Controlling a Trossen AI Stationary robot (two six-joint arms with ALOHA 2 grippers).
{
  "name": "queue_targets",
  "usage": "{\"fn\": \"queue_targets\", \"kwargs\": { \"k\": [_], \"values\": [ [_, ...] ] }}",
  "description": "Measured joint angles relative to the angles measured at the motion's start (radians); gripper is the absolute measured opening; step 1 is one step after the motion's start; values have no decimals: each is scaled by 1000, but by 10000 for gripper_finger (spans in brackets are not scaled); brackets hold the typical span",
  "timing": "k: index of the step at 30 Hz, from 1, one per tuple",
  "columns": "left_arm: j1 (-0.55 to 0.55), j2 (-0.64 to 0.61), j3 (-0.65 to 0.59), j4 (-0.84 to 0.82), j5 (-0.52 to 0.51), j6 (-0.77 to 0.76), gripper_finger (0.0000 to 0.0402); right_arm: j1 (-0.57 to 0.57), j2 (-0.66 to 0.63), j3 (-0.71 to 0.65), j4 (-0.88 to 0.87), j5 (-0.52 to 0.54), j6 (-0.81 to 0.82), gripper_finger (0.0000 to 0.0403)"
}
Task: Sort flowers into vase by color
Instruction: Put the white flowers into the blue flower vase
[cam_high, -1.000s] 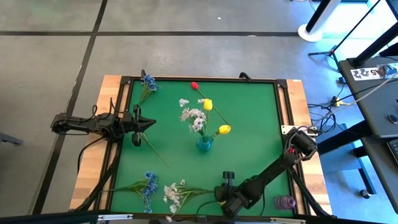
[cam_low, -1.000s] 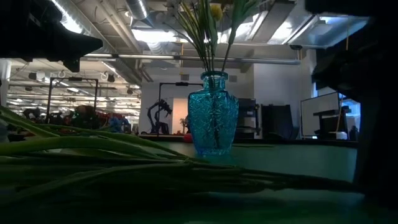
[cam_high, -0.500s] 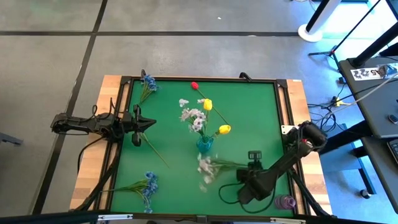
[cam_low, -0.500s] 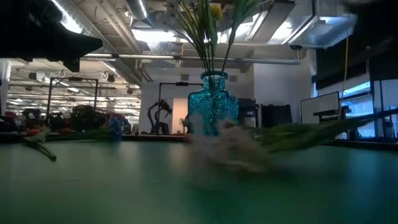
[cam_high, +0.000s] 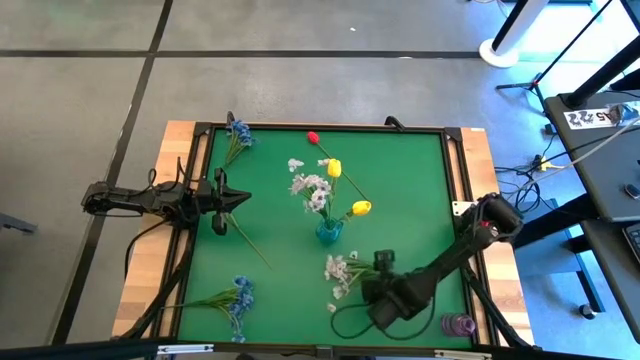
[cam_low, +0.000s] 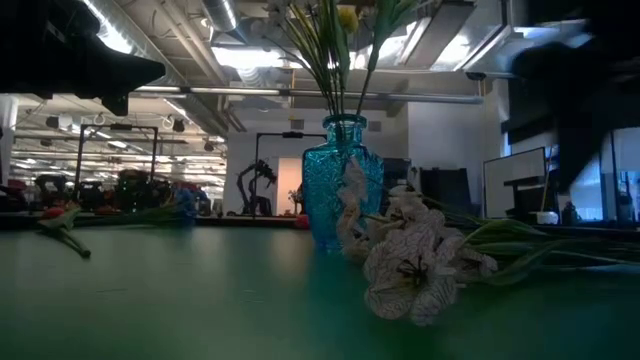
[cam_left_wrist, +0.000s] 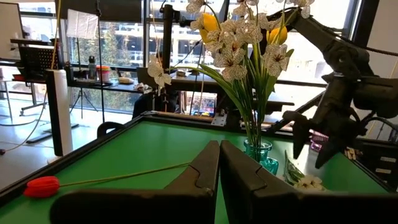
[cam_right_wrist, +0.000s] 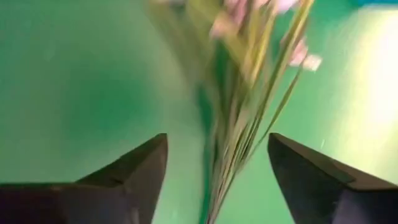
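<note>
The white sprig (cam_high: 342, 270) lies on the green mat (cam_high: 410, 180) just near of the blue vase (cam_high: 328, 232); it looks light and floppy, best pinched low on its thin stems; the right gripper (cam_high: 378, 290) hovers there, fingers spread; the left gripper (cam_high: 232, 199) waits, pressed together.

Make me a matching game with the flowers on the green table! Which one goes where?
Things:
1. red bud on a thin stem
2. white blossom sprig lying flat
3. blue cluster by the left gripper
4. yellow tulip buds

Places:
A. standing in the turquoise glass vase
B. far left corner
C. far edge, middle
D. on the mat in front of the right gripper

Pairs: 1-C, 2-D, 3-B, 4-A
</note>
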Motion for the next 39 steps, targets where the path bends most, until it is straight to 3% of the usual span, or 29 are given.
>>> {"fn": "queue_targets", "kwargs": {
  "k": [4, 10, 16, 21, 24, 28, 35, 37, 39],
  "values": [
    [0, 0, 0, 0, 0, 0, 10, -70, 21, 0, 94, -10, -27, 296],
    [0, 0, 0, 0, 0, 0, 10, -161, 89, 2, 165, -107, -50, 251],
    [0, 0, 0, 0, 0, 0, 10, -190, 100, 5, 176, -141, -1, 159],
    [0, 0, 0, 0, 0, 0, 10, -176, 47, -2, 215, -116, 11, 36],
    [0, 0, 0, -1, 0, 0, 10, -131, -36, 13, 283, -100, 25, 17],
    [0, 0, 0, 0, 0, 0, 10, -31, -174, 57, 422, 94, -44, 28],
    [0, 0, 0, 0, 0, 0, 10, 160, -343, 15, 905, 760, -524, 11],
    [0, 0, 0, 0, 0, 0, 10, 175, -358, -28, 1052, 825, -669, 16],
    [0, 0, 0, -1, 0, 0, 10, 167, -368, -83, 1184, 824, -760, 13]
  ]
}}
